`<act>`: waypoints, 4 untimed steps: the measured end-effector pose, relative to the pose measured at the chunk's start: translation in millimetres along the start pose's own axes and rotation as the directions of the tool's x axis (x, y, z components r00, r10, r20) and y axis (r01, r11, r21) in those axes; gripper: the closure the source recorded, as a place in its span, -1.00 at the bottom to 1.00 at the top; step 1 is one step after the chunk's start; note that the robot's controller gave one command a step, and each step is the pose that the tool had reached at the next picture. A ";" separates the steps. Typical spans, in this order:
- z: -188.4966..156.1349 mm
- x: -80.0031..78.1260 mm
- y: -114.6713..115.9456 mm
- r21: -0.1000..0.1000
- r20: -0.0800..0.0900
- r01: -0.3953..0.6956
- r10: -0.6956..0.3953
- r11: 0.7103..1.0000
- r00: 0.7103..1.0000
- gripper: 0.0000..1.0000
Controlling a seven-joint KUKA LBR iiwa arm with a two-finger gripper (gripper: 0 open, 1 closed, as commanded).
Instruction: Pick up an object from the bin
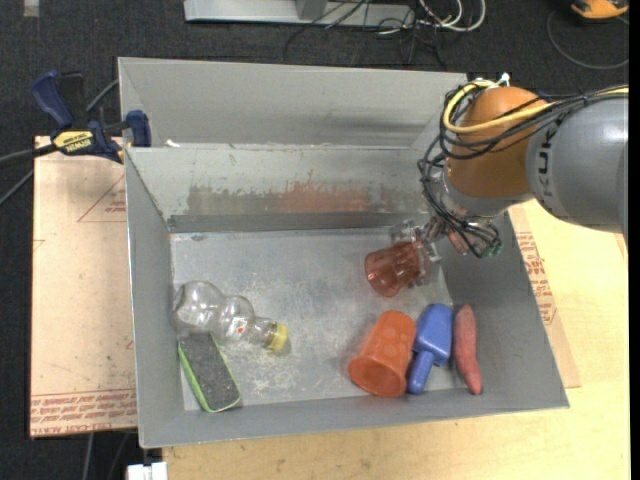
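Sponge [208, 373] and orange cup [383, 356] are lying nearest us, while the gripper [422, 248] is working at the red cup [393, 270].
We are judging this to be the grasp step. The gripper is sitting right against the see-through red cup, which is lying tilted toward the right of the bin [320, 303], behind the orange cup. We are unable to tell whether the gripper is open or closed on it. The next move is calling for a sure hold on the cup, then a lift clear of the right wall. We are counting one sponge, one clear bottle [215, 313], one orange cup, one blue piece [430, 340], one red stick [467, 348] and one red cup, six things in all.
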State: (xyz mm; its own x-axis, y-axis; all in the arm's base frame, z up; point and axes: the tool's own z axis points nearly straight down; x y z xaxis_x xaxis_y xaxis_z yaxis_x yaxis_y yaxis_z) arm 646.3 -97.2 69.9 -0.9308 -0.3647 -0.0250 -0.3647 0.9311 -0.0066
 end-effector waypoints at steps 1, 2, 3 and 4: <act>0.0 0.0 0.0 0.000 0.000 0.000 0.000 1.000 1.000 1.00; -5.2 14.2 4.1 -0.001 0.003 -0.014 0.014 1.000 1.000 1.00; -0.3 12.9 12.7 -0.001 0.003 -0.005 0.005 1.000 1.000 1.00; -94.4 17.8 18.5 -0.003 0.002 -0.048 0.048 0.999 0.999 1.00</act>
State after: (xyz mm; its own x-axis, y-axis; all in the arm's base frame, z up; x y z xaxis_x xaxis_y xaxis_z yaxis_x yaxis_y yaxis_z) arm 620.5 -86.7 163.7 -0.9471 -0.3199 -0.0270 -0.3199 0.9474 -0.0027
